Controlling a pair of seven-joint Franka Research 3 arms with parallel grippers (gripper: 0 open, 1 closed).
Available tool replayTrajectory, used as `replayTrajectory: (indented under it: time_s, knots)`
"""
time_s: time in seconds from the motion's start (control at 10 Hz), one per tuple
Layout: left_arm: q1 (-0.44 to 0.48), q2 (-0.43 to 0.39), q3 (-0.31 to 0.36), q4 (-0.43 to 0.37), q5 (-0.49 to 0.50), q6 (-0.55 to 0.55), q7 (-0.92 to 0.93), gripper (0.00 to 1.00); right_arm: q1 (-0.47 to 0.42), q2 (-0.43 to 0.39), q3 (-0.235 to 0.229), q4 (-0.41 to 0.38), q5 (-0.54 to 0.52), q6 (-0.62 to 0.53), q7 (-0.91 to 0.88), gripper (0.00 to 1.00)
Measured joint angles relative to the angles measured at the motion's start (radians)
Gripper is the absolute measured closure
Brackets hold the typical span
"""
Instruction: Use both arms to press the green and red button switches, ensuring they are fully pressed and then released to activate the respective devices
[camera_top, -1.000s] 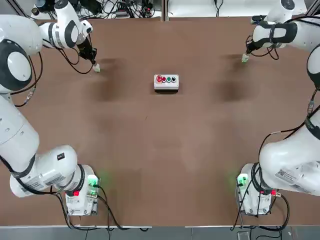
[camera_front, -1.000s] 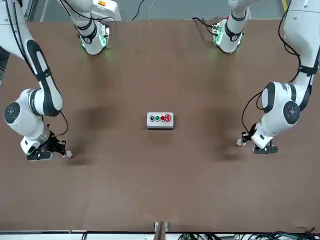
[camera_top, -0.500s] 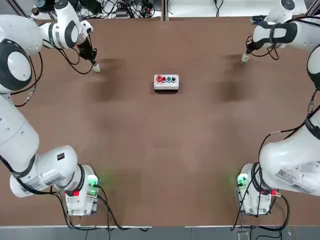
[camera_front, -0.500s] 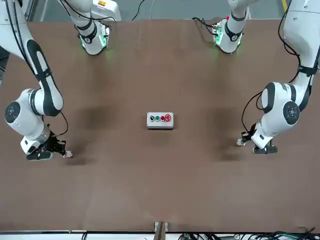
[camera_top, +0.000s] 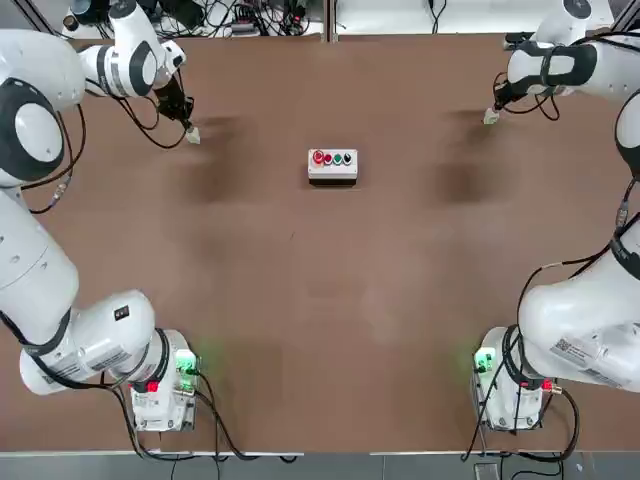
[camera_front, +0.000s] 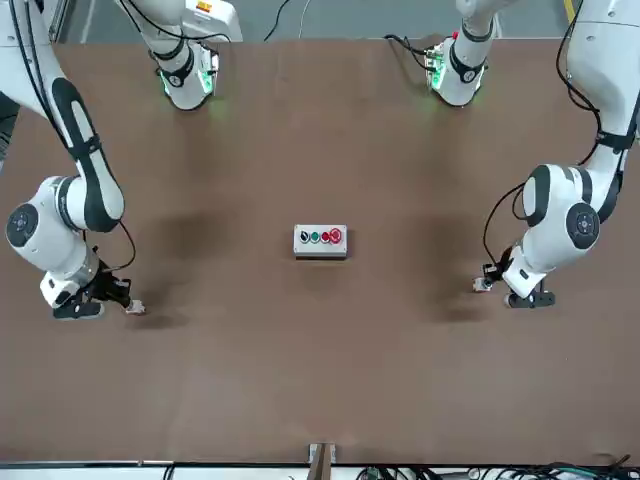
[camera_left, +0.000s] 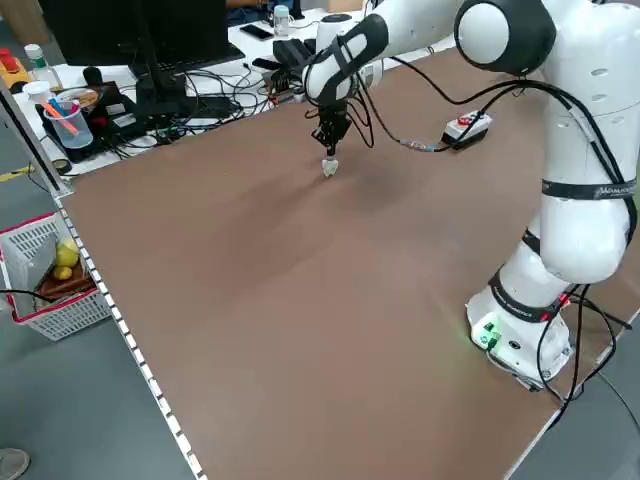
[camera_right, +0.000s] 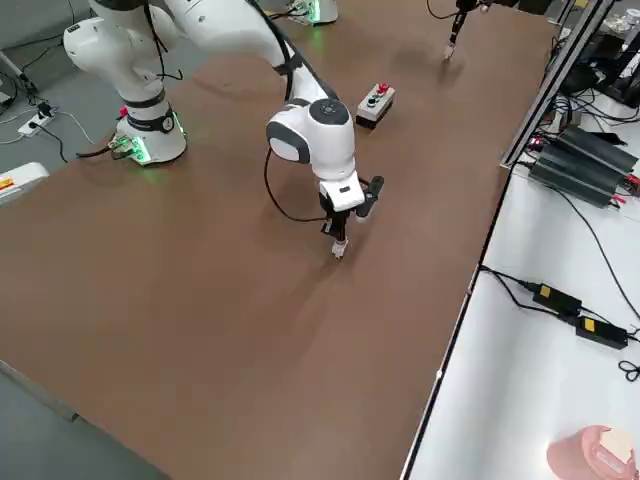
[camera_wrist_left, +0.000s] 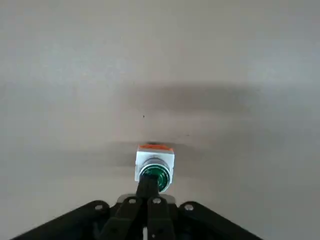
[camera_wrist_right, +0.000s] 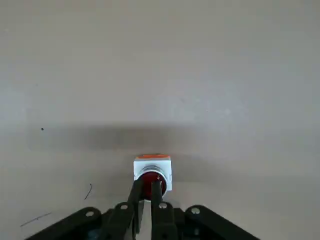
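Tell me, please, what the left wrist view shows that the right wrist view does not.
Only the left wrist view: the green switch, with the left gripper at its cap.

Only the right wrist view: the red switch, with the right gripper at its cap, and two thin dark marks on the table.

Both: a white-bodied switch with an orange strip along one side, a gripper overlapping its round cap in the picture, and a pale-looking table with a tiny dark speck.
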Motion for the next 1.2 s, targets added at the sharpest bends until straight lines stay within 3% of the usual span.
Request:
replayTrajectory:
  time_s: [0.7, 1.2]
  knots:
    - [0.000, -0.008, -0.005, 0.011, 0.003, -0.027, 0.000, 0.99, 0.000, -0.001, 0.000, 0.017, 0.000, -0.063, 0.003, 0.88]
    - [0.000, -0.066, -0.012, 0.115, 0.003, -0.248, -0.001, 0.96, 0.000, -0.001, -0.001, 0.024, 0.000, -0.064, 0.005, 0.88]
